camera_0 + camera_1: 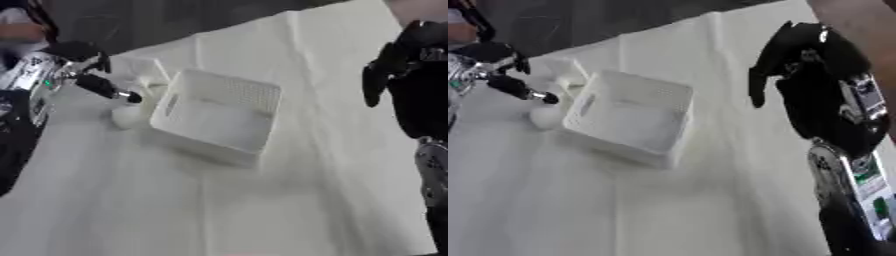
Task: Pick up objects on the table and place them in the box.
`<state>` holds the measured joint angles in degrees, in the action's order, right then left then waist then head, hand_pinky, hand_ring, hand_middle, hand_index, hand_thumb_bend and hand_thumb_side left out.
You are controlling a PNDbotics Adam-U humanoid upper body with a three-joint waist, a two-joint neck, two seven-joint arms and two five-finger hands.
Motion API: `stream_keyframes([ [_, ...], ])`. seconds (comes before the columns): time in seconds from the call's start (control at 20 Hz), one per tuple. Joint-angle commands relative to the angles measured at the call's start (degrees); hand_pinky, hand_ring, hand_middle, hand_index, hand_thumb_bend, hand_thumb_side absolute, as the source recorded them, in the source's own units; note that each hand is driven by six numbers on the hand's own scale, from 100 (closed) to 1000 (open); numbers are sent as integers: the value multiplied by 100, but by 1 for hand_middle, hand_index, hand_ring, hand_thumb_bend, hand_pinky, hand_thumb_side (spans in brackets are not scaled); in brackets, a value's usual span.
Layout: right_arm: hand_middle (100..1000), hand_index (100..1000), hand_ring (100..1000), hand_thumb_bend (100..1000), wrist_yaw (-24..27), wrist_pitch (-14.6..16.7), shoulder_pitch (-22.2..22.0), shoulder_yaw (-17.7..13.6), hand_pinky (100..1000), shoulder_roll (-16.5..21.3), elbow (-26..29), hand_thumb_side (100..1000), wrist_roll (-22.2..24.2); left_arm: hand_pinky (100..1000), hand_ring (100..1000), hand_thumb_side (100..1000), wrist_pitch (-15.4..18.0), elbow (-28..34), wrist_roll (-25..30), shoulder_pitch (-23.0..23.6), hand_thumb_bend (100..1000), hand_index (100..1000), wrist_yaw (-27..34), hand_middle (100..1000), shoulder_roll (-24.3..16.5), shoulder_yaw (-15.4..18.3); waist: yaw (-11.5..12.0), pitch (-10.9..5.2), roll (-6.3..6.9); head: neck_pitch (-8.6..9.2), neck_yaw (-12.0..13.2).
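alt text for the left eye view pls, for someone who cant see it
A white box sits askew on a white-covered table, and the robot's left hand reaches in from the left toward a small pale round object beside the box. The right hand hangs at the right edge, away from the box.

White box (219, 117) (perforated wall), white tablecloth (262, 210), pale round object (127, 117), black hands

box (627, 120): white, mid-left on the white table (710, 200)
left hand (514, 82): far left, beside the box
right hand (798, 55): raised, far right
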<state>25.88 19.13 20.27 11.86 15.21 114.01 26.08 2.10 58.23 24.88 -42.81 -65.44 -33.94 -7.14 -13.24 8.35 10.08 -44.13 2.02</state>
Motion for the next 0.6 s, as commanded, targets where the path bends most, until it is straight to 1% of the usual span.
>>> stream_keyframes([
  [0.05, 510, 716, 413, 100, 72, -22, 188, 56, 249, -15, 58, 829, 48, 339, 480, 869, -62, -51, -45, -73, 953, 723, -142, 650, 3, 86, -58, -43, -14, 1, -72],
  [0.25, 509, 716, 412, 100, 144, -24, 285, 86, 248, -19, 58, 827, 91, 344, 480, 867, -40, -155, -65, -28, 953, 721, -288, 652, 120, 72, -167, 3, 8, 1, -75],
  [0.5, 509, 717, 412, 100, 144, -31, 283, 77, 248, 6, 58, 825, 117, 351, 477, 865, -43, -227, -115, 69, 957, 716, -505, 654, 153, 67, -212, 40, 37, 1, -23],
  [0.55, 509, 717, 412, 100, 143, -31, 283, 76, 248, 9, 58, 825, 120, 347, 470, 844, -44, -244, -133, 90, 911, 700, -552, 642, 166, 65, -211, 46, 40, 1, -21],
  [0.6, 509, 717, 412, 100, 141, -33, 281, 75, 248, 11, 58, 825, 123, 348, 471, 850, -48, -257, -162, 114, 922, 703, -613, 644, 180, 55, -208, 50, 42, 1, -19],
])
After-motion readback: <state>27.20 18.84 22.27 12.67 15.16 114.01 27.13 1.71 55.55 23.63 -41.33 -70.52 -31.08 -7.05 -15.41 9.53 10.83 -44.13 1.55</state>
